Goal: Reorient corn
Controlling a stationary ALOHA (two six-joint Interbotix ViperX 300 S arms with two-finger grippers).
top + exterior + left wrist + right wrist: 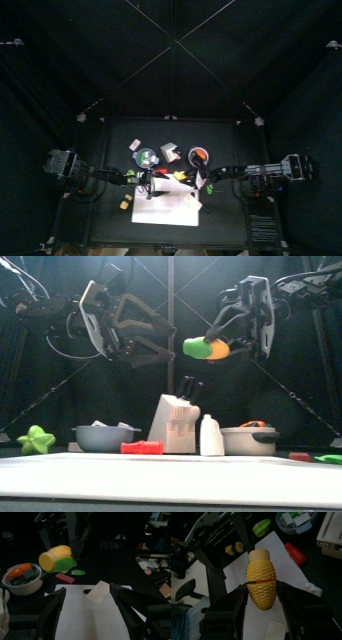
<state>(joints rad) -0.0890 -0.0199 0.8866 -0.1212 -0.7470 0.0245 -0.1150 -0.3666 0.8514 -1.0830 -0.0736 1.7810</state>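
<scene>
Two arms are hanging above the surface [171,481], and I am reading the scene from all four views. My right gripper [261,594] is holding the corn [262,578] in mid-air, its jaws closing on the cob's lower half while the husk end points away from the wrist; in the front view the corn [206,348] is showing end-on, well above the objects on the surface, and the left wrist view is catching it [57,558] as a yellow cob with a green base. My left gripper [89,612] is hovering with its jaws spread wide apart and holding nothing, over a white cutting board [93,614] on which a pale flat piece [98,592] is lying. Beside the board, a grey pot [22,582] is holding orange and green items, and a red striped piece [65,578] is lying near a green piece [77,572]. Along the front view, a green star [36,440], a grey bowl [104,437], a red block [142,447], a knife block [175,421], a white bottle [211,436] and a grey pot [249,440] are standing in a row.
</scene>
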